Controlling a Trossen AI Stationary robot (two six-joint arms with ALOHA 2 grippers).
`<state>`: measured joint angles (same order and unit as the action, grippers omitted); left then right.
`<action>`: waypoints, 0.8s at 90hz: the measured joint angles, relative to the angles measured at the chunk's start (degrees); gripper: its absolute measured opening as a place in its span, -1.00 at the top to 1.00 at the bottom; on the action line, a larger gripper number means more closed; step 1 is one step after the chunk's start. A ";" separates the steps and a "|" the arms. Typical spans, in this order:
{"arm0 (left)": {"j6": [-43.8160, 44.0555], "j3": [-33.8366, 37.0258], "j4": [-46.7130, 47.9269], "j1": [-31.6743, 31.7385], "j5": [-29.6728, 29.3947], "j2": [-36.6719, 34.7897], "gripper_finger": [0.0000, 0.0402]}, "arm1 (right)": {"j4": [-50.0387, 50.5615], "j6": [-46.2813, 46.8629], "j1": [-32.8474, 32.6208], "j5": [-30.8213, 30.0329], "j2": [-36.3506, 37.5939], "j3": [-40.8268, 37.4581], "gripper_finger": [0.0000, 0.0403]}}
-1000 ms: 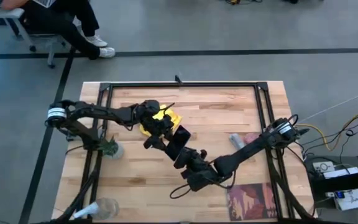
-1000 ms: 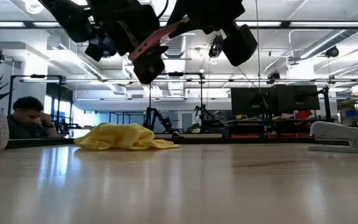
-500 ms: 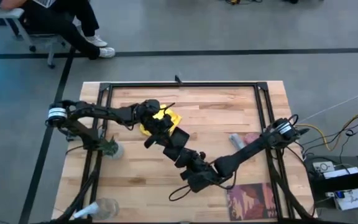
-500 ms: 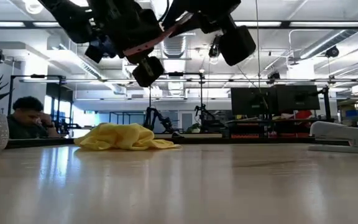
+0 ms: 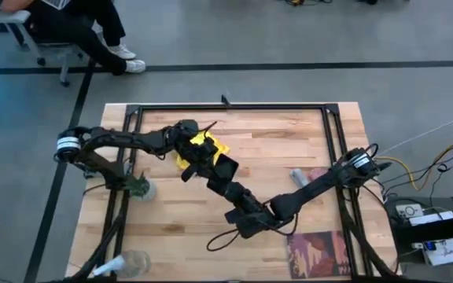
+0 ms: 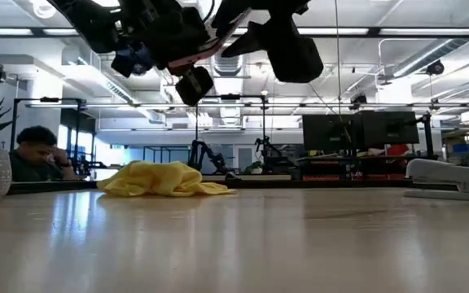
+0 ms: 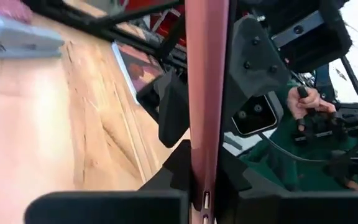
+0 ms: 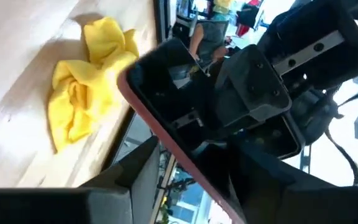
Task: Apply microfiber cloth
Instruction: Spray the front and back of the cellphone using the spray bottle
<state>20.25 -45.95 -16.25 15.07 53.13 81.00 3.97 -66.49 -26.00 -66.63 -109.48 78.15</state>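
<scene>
At table's left stands a potted plant (image 5: 138, 187); beside it my left arm reaches inward, its left gripper (image 5: 204, 162) raised over the wooden table (image 5: 289, 141) with jaws pinching the edge of a black phone (image 5: 225, 170) in its pink case. The microfiber cloth (image 5: 201, 148), bright yellow and crumpled, lies on the wood just beneath and behind that gripper, untouched. My right gripper (image 5: 228, 185) meets the phone from the other side, jaws pinching it too, seemingly for a handover between the two grippers. Farther right lies a grey stapler (image 5: 299, 178).
</scene>
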 joint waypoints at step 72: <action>-7.81 -0.13 21.03 -0.33 -16.46 -26.17 0.96 | 10.38 37.00 -0.18 14.60 5.26 -0.11 0.40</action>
<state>12.45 -46.09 4.78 14.74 36.66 54.83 14.34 -29.48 -26.18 -52.03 -104.22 78.04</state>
